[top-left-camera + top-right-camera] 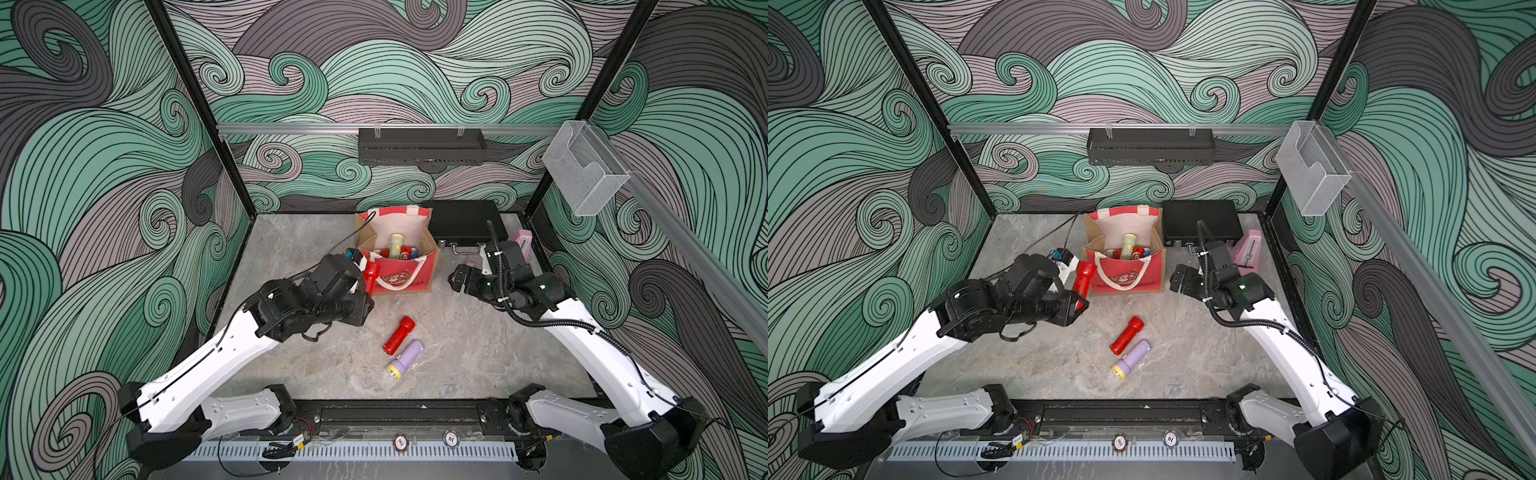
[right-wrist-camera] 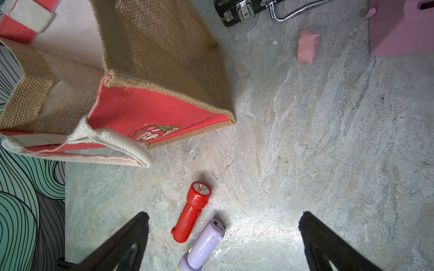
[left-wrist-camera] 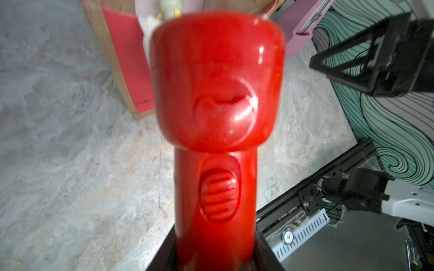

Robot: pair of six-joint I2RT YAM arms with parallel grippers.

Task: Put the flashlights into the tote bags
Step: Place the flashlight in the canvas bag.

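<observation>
The tote bag (image 1: 419,270) (image 1: 1148,272) stands open at the back middle of the table. It holds several flashlights, a pale green one (image 1: 395,245) uppermost. My left gripper (image 1: 366,302) (image 3: 213,258) is shut on the handle of a red flashlight (image 1: 371,274) (image 3: 216,93). That flashlight is held head-up just left of the bag's front corner. Another red flashlight (image 1: 399,336) (image 2: 191,212) and a lilac flashlight (image 1: 405,359) (image 2: 206,244) lie side by side on the table in front of the bag. My right gripper (image 1: 455,280) (image 2: 224,215) hangs open and empty right of the bag.
A black hard case (image 1: 465,224) lies behind the bag on the right, with a pink metronome (image 1: 521,241) (image 2: 399,28) beside it. A small pink lump (image 2: 307,45) sits on the table near the metronome. Patterned walls close in the table's left, back and right sides.
</observation>
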